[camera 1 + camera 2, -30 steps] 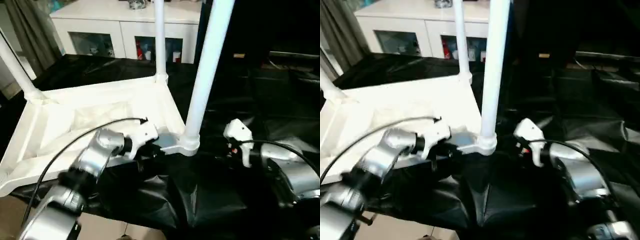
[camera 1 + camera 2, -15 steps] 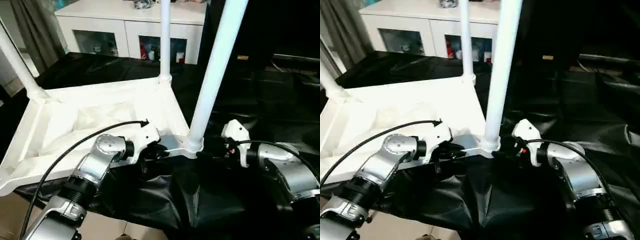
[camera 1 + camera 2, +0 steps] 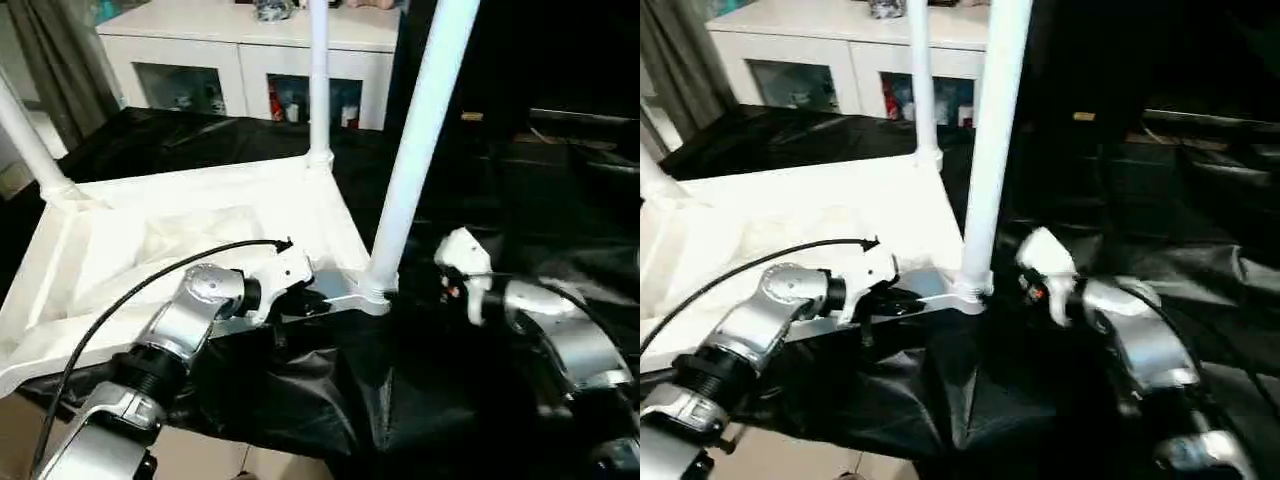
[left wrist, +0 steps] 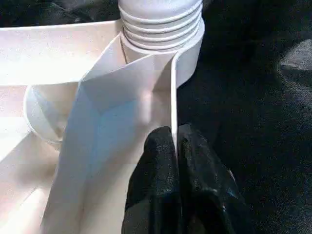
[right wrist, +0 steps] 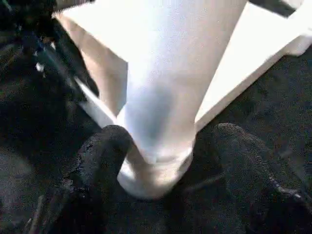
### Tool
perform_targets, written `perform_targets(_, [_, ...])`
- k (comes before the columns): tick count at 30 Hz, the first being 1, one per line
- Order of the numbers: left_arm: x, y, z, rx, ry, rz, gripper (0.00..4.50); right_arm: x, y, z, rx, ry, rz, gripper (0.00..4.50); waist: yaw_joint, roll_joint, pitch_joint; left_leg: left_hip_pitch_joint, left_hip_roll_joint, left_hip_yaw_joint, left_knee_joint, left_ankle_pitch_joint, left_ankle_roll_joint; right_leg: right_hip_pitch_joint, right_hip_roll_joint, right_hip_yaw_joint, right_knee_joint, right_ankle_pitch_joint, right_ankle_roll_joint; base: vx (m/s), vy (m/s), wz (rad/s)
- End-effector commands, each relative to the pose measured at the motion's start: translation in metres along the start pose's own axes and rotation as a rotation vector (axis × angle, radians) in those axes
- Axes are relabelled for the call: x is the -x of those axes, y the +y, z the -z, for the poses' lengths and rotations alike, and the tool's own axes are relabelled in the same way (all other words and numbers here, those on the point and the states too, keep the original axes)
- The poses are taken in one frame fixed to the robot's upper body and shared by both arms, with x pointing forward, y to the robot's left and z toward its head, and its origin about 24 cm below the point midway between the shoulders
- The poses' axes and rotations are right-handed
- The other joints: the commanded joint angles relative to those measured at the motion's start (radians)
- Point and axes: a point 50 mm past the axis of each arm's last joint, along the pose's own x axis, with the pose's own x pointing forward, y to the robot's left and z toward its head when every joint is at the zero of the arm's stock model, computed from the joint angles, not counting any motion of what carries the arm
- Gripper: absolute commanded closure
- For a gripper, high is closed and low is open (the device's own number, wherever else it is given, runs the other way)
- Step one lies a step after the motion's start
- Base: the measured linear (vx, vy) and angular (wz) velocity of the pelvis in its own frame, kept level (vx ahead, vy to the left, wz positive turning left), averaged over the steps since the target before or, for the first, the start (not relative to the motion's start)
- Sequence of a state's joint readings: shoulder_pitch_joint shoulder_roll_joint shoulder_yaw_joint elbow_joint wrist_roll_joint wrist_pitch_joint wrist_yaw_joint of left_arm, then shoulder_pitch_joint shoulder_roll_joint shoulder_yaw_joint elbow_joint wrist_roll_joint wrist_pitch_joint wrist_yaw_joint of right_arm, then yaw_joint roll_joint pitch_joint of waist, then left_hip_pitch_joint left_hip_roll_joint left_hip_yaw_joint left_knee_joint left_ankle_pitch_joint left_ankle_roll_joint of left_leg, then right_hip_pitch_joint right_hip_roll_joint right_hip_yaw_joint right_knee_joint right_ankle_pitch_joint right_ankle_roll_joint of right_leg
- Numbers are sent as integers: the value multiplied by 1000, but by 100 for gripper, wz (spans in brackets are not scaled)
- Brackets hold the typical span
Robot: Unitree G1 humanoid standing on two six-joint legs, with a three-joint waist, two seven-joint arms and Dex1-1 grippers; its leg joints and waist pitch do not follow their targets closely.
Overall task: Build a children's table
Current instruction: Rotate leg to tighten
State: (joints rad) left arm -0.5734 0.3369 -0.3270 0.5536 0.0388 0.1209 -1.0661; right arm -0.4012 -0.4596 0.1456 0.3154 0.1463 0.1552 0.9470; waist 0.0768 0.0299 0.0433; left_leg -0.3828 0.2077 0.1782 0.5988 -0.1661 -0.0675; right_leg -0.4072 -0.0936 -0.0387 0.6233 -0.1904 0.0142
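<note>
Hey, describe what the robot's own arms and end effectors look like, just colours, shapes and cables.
Both forearms are silver, ribbed metal cylinders ending in rounded joints, with white plastic wrist housings. A thin black cable loops over the left arm to its wrist; another arcs along the right arm, whose housing shows a small red mark. Each end effector has two black, matte, rounded fingers.

You see the children's table (image 3: 200,225) upside down, made of smooth white plastic with a soft sheen. Its near leg (image 3: 415,150) is a glossy white tube with moulded ridges (image 4: 161,24) at the base. Beneath lies a black cloth (image 3: 330,390), shiny and wrinkled like thin sheeting. Your forearms (image 3: 175,335) look like brushed silver metal. The left gripper (image 4: 175,187) fingers are matt black and slightly grainy, as are the right gripper (image 5: 165,165) fingers.
</note>
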Motion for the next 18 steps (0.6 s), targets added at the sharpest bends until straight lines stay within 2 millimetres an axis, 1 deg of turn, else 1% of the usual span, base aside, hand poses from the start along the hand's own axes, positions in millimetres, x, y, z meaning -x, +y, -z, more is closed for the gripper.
perform_targets(1, [-2, -7, 24, 59, 113, 28, 450, -1, -2, -5, -9, -18, 6, 101, 2, -10, -56, 13, 10, -2, -80, -309, 11, 38, -32, 24, -92, -284, -184, 0, 0, 0])
perform_targets(2, [-2, -8, 22, 58, 98, 43, 450, -5, 1, -5, -12, -17, -15, 101, 2, -13, -59, 13, 10, -2, -80, -304, 12, 40, -31, 23, -89, -261, -190, 0, 0, 0])
perform_targets(4, [-2, -9, 20, 53, 84, 55, 450, -8, 2, -4, -12, -15, -25, 69, 3, -13, -59, 13, 10, -2, -79, -297, 14, 41, -33, 23, -87, -244, -199, 0, 0, 0])
perform_targets(5, [-2, -10, 17, 43, 63, 71, 450, -13, 4, -4, -8, -12, -34, 69, 3, -16, -59, 12, 10, -2, -80, -291, 16, 42, -33, 23, -87, -234, -203, 0, 0, 0])
perform_targets(8, [-1, -12, 15, 25, 43, 91, 450, -17, 6, -3, 5, 0, -60, 69, 3, -14, -62, 12, 10, -1, -78, -272, 19, 44, -34, 22, -83, -208, -214, 0, 0, 0])
perform_targets(9, [0, -13, 14, 27, 27, 108, 450, -19, 6, -2, 5, 8, -65, 69, 3, -21, -60, 12, 11, 2, -78, -265, 23, 44, -33, 23, -84, -198, -216, 0, 0, 0])
perform_targets(10, [0, -15, 13, 28, 19, 119, 450, -21, 4, -2, 3, 11, -60, 69, 5, -18, -63, 12, 13, 0, -78, -255, 24, 46, -36, 22, -79, -186, -223, 0, 0, 0])
perform_targets(11, [1, -15, 12, 29, 18, 121, 450, -23, 3, -3, -4, 11, -58, 69, 4, -21, -62, 11, 12, 2, -78, -239, 29, 45, -33, 22, -80, -171, -226, 0, 0, 0])
perform_targets(13, [1, -15, 12, 28, 21, 121, 450, -24, 2, -3, -6, 10, -56, 69, 5, -18, -63, 12, 12, 3, -76, -223, 35, 45, -33, 22, -77, -147, -235, 0, 0, 0])
perform_targets(14, [1, -15, 13, 28, 22, 121, 450, -25, 2, -3, -7, 10, -56, 69, 7, -21, -63, 12, 12, 3, -76, -211, 40, 47, -34, 22, -76, -138, -235, 0, 0, 0])
perform_targets(15, [1, -15, 13, 30, 23, 120, 450, -26, 1, -4, -10, 7, -52, 95, 9, -21, -63, 13, 13, 4, -75, -204, 42, 47, -34, 23, -75, -133, -235, 0, 0, 0])
perform_targets(16, [2, -15, 13, 33, 23, 117, 450, -27, 0, -4, -15, 5, -54, 95, 9, -24, -63, 12, 13, 5, -76, -204, 44, 47, -34, 22, -76, -135, -235, 0, 0, 0])
perform_targets(17, [2, -15, 13, 33, 23, 117, 450, -27, 0, -4, -15, 5, -54, 104, 9, -22, -62, 12, 13, 4, -77, -210, 42, 47, -34, 22, -77, -147, -234, 0, 0, 0])
perform_targets(18, [3, -15, 14, 33, 28, 112, 450, -28, 0, -3, -13, 9, -62, 109, 8, -29, -61, 12, 13, 5, -78, -214, 41, 48, -35, 22, -78, -161, -228, 0, 0, 0])
